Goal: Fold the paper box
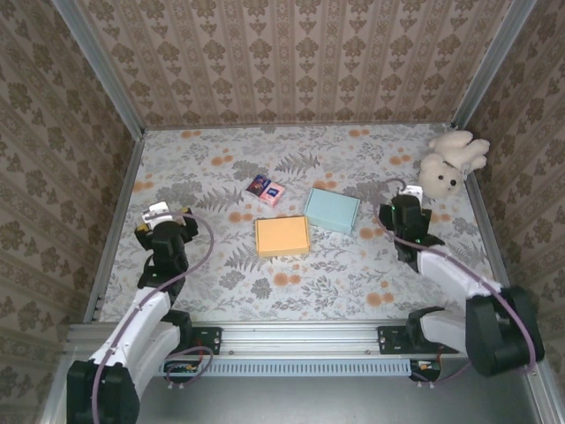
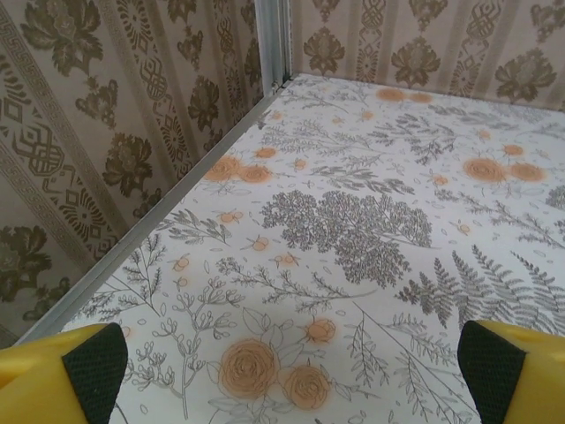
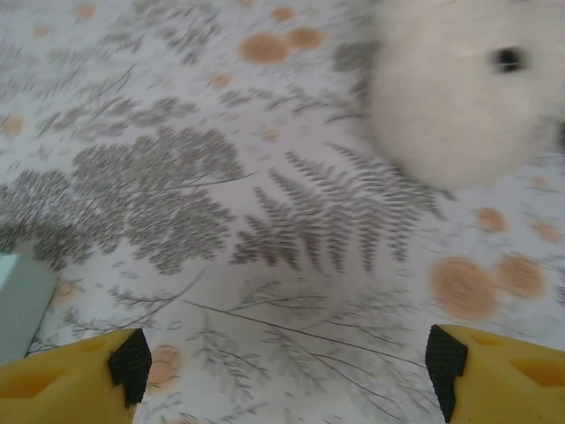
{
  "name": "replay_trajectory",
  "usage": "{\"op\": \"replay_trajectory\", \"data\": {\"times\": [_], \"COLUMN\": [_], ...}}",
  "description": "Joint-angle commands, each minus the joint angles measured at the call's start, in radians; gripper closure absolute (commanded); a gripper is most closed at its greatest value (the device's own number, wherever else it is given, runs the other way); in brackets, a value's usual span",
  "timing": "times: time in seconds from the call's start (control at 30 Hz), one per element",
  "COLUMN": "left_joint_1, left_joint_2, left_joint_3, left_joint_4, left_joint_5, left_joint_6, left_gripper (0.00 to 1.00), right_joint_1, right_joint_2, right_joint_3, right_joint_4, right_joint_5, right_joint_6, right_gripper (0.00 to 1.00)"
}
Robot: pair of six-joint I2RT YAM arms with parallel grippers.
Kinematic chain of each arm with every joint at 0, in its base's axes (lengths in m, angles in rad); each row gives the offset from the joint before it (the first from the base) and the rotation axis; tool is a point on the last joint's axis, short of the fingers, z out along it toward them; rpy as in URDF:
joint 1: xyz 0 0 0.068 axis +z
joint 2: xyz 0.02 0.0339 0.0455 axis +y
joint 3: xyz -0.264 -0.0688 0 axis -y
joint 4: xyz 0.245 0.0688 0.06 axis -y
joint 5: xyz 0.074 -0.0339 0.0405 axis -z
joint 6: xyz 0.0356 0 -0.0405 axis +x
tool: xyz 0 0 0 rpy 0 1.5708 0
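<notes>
Top external view shows the table [image 1: 309,291] with a flower pattern. The orange box [image 1: 282,237] lies flat near the middle, and the blue box [image 1: 332,210] lies just beside it, to the right and a little farther back; I cannot tell if they touch. Two small packs [image 1: 267,189] lie behind the orange box. A white plush [image 1: 450,163] sits in the far right corner.

The left gripper [image 1: 168,215] is at the left side, well apart from both boxes. On the left wrist view its yellow fingers [image 2: 97,362] stand wide apart, and only bare table is between them.

The right gripper [image 1: 404,205] is between the blue box and the plush. On the right wrist view its fingers [image 3: 490,375] are also spread and hold nothing. The plush is blurred at the upper right there, and an edge of the blue box shows at the left.
</notes>
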Motion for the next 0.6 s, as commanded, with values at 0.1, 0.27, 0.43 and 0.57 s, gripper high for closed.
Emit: {"op": "replay_trajectory", "data": {"times": [0.1,0.27,0.43,0.57], "left_joint_1": [0.05,0.077,0.086,0.09], "left_joint_2": [0.027,0.105,0.191,0.222], "left_joint_3": [-0.066,-0.085,-0.073,-0.076], "left_joint_4": [0.235,0.333,0.39,0.433], "left_joint_5": [0.096,0.09,0.103,0.114], "left_joint_6": [0.063,0.066,0.064,0.069], "left_gripper": [0.0,0.0,0.0,0.0], "right_joint_1": [0.009,0.018,0.025,0.042], "right_joint_2": [0.247,0.32,0.386,0.441], "right_joint_3": [0.192,0.259,0.328,0.387], "right_joint_4": [-0.125,-0.134,-0.148,-0.146], "right_joint_5": [-0.155,-0.173,-0.187,-0.181], "right_joint_6": [-0.12,-0.145,-0.143,-0.154], "right_gripper": [0.19,0.19,0.18,0.18]}}
